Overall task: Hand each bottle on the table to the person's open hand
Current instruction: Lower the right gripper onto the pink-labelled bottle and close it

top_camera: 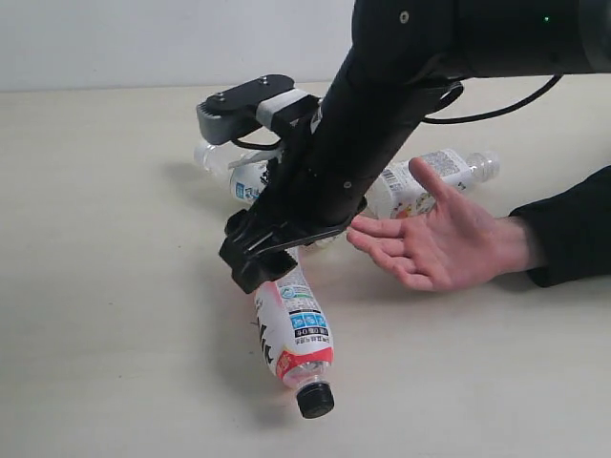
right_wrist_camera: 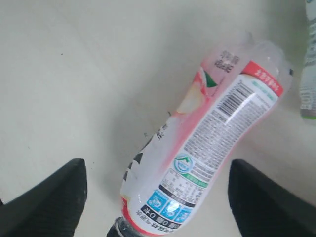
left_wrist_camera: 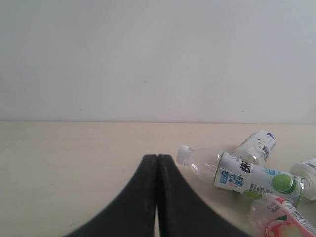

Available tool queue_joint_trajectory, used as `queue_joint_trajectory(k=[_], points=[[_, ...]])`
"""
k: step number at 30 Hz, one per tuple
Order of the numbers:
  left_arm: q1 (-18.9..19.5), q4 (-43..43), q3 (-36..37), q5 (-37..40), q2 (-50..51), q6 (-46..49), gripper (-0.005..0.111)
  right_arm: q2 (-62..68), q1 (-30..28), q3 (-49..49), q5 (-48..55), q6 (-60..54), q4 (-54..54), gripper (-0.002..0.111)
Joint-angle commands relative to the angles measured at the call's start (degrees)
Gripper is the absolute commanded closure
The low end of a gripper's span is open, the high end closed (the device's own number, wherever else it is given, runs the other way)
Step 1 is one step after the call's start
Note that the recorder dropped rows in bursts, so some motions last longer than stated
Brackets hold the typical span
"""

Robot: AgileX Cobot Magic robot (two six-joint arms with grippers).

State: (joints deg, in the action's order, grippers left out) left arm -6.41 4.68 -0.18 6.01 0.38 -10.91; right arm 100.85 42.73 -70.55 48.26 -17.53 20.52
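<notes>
A black-capped bottle with a pink-red label lies on the table, cap toward the front edge. My right gripper hangs open over its base end. In the right wrist view the fingers of my right gripper stand wide apart on either side of this bottle, with a gap on each side. The person's open hand rests palm up just right of the arm. My left gripper is shut and empty, high over bare table, and out of the exterior view.
A green-lime labelled bottle lies partly hidden behind my right arm, and a white-capped bottle lies behind the hand. In the left wrist view the lime bottle, a second bottle and the pink one lie close together.
</notes>
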Motion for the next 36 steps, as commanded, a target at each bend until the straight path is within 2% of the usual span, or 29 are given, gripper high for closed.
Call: queue_joint_trajectory(k=[1,13,21,36], points=[[0.11,0.14,0.18,-0.35,-0.38,0.0,0.106,-0.01,2.31,-0.51,-1.61,3.19,-2.98,0.034],[0.11,0.14,0.18,-0.35,-0.38,0.0,0.106,2.88,3.27,-0.51,-3.85,17.17,-12.56,0.032],[0.11,0.14,0.18,-0.35,-0.38,0.0,0.106,9.81,3.27,-0.51,-6.65,19.25,-13.45,0.032],[0.11,0.14,0.18,-0.35,-0.38,0.0,0.106,14.58,3.27,-0.51,-9.22,20.53,-13.56,0.033]])
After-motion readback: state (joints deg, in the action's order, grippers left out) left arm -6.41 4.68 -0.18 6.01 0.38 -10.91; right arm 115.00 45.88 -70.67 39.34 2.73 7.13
